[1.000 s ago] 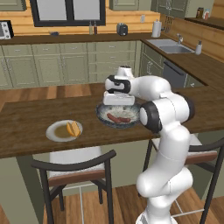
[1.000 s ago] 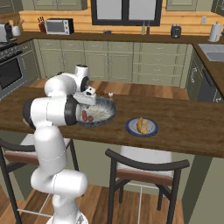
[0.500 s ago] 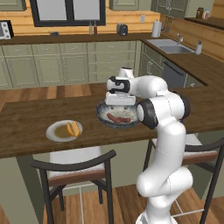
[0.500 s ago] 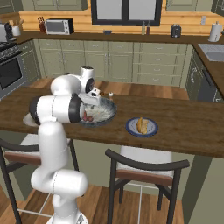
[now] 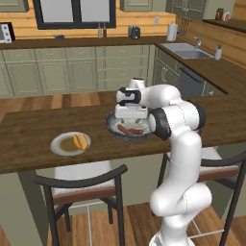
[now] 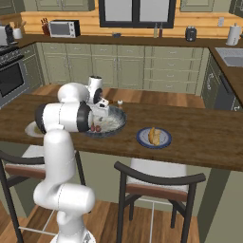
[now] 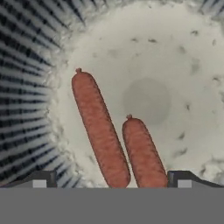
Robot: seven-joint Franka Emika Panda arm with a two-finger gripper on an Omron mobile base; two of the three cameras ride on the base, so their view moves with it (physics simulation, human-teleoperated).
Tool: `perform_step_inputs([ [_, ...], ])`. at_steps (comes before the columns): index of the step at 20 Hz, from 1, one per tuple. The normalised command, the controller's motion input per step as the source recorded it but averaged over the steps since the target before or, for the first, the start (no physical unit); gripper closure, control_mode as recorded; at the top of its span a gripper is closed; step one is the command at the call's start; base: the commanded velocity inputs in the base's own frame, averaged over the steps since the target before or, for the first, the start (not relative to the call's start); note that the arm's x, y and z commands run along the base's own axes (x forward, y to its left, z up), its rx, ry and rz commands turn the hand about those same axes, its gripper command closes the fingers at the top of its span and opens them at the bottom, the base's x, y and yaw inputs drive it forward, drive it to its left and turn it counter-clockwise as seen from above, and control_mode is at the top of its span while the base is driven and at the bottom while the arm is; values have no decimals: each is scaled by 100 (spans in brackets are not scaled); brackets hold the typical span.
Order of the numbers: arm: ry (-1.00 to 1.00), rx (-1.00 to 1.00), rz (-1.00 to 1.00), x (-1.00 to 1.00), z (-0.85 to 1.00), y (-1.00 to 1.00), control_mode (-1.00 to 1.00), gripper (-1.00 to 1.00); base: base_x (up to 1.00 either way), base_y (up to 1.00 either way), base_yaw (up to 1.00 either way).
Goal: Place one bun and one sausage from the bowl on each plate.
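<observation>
The wide dark blue-grey bowl (image 5: 113,129) sits on the wooden counter with two red-brown sausages (image 5: 129,129) lying in it. In the hand view the longer sausage (image 7: 98,127) and the shorter sausage (image 7: 142,153) lie side by side on the pale speckled bowl floor (image 7: 175,65). My gripper (image 7: 113,181) hangs low over the bowl, open, its fingertips (image 7: 43,179) straddling the sausages' near ends. The hand (image 5: 130,113) is also in the right base view (image 6: 100,111). A white plate (image 5: 60,146) left of the bowl carries an orange bun (image 5: 80,141).
From the right base view the plate (image 6: 163,141) with the bun (image 6: 153,135) lies right of the bowl (image 6: 118,124). A pale round rim (image 6: 29,129) peeks out behind my arm at the counter's left. Two bar chairs (image 5: 81,185) stand at the counter's near side.
The hand has sunk slightly toward the bowl. Bowl, plate and bun have not moved.
</observation>
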Motion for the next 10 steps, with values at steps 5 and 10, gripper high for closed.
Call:
perform_step_inputs([
  [5,6,0,0,-23,0,-34,-100,-100,0,0,0],
  [10,14,-1,0,-56,-3,-16,-100,-100,0,0,0],
])
